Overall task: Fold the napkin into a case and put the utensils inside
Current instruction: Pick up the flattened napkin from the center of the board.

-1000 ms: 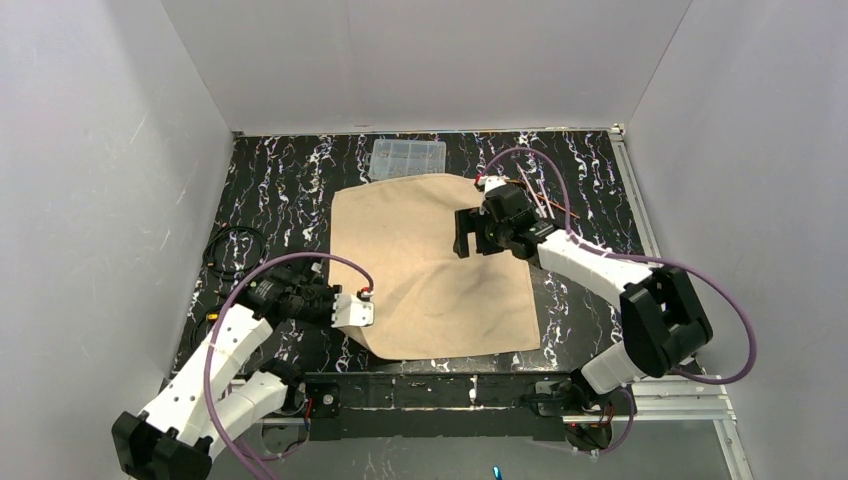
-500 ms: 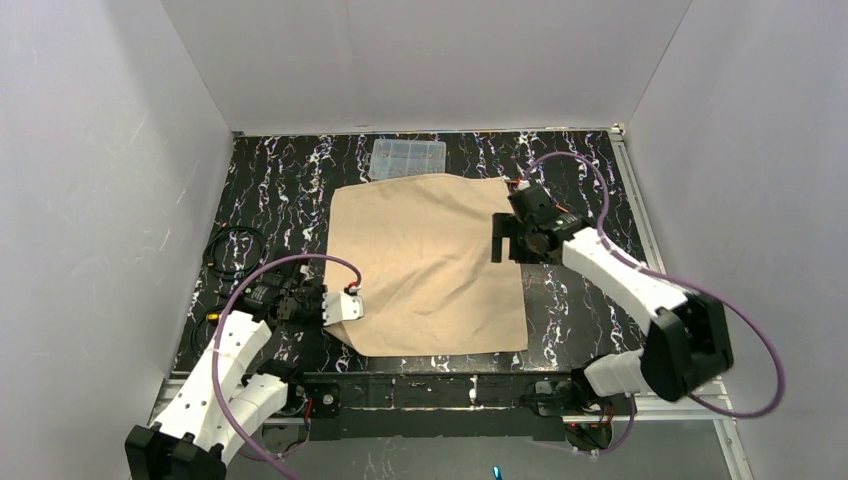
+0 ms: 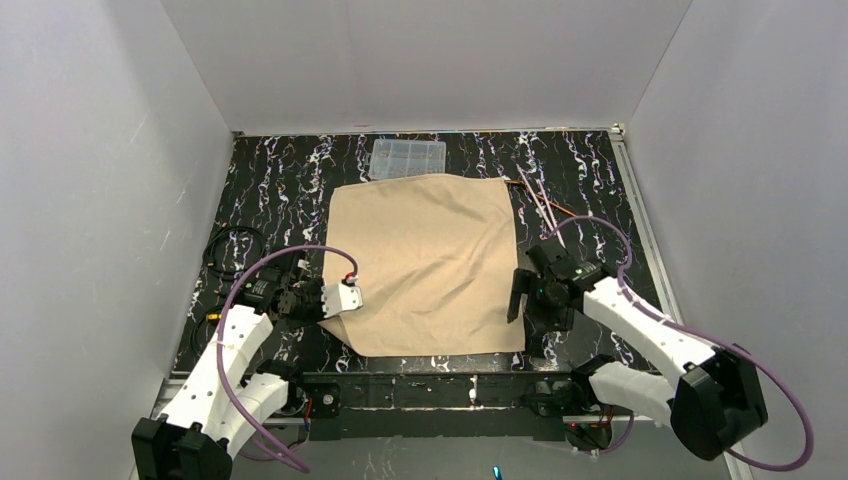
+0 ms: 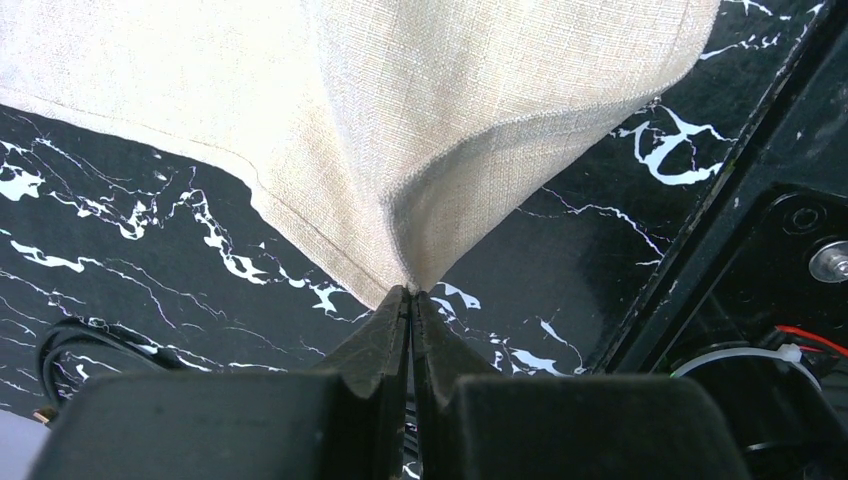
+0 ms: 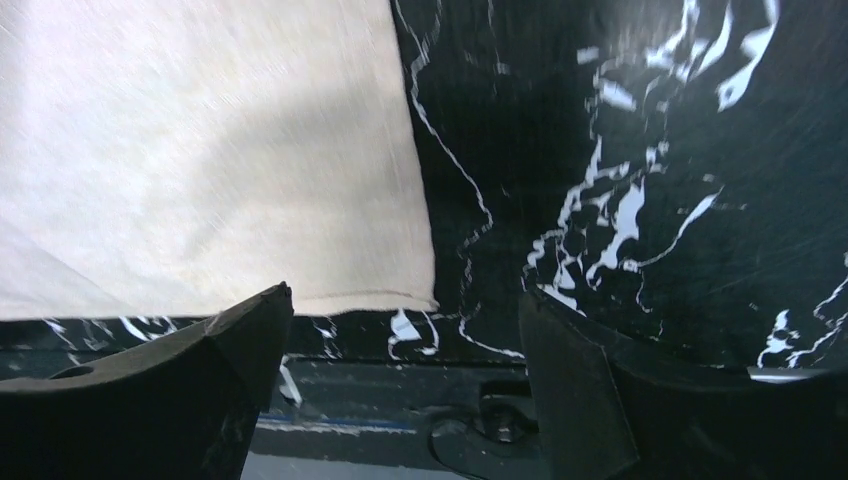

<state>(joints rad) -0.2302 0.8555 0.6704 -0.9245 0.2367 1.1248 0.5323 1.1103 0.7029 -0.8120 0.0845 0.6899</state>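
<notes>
Right gripper (image 3: 514, 293) now nearer; utensils (image 3: 541, 206) beyond

A beige-tan woven cloth napkin (image 3: 430, 265) looks matt and coarse-grained. The black, white-veined marble-look bench (image 3: 280, 190) is smooth. Twelve o'clock: a clear plastic compartment box (image 3: 408, 157). One o'clock: thin copper-coloured metal utensils (image 3: 540, 200).

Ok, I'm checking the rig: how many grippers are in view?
2: the left gripper pinches the napkin at its near-left corner; the right gripper hangs open by the near-right corner.
</notes>
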